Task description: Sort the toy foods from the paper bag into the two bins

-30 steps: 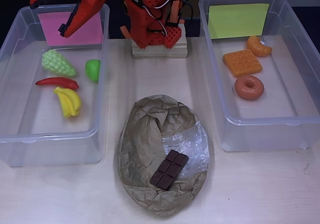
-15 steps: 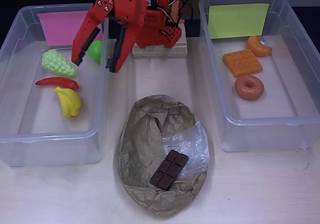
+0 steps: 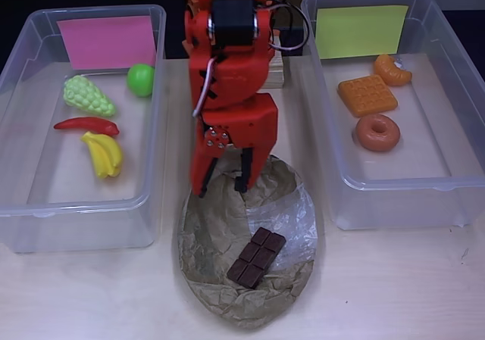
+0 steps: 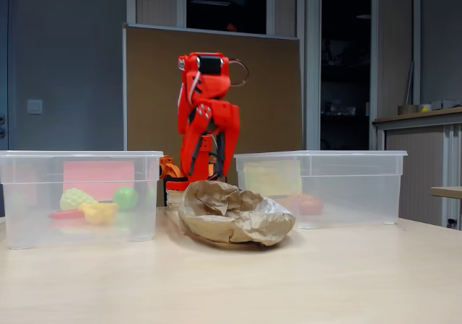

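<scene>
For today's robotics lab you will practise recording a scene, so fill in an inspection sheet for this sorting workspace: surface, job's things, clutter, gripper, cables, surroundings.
Surface: pale wooden table, bare around the things.
Job's things: chocolate bar lies on the paper bag. Pink-labelled bin holds grapes, apple, chili, banana. Yellow-green-labelled bin holds croissant, waffle, donut.
Clutter: nothing seen.
Gripper: gripper open, empty, above the bag's far edge.
Cables: white wire along the arm, black loop near its top.
Surroundings: brown board behind, dark windows, grey wall.
</scene>
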You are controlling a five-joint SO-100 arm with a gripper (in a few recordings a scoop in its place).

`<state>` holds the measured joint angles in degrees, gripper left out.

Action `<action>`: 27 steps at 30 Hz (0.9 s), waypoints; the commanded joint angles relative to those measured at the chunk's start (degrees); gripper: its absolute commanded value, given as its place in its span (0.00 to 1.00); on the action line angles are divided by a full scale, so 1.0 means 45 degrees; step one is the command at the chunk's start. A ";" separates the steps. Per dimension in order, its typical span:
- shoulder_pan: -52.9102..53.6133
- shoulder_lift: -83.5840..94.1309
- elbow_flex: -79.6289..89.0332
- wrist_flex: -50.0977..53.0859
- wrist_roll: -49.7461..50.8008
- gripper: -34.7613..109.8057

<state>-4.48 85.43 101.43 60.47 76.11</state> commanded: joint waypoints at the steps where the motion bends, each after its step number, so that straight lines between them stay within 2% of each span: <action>1: -0.0957 -0.1387 -0.1797 0.0508 0.1504 0.41; 7: -0.1797 -0.3477 -0.3984 0.0352 0.2852 0.40; 20: -0.2148 -0.5625 -0.5801 0.0176 0.3750 0.52; 27: -0.2363 -0.6895 -0.7070 -0.0137 0.4238 0.53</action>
<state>-13.89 54.58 72.77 60.38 94.04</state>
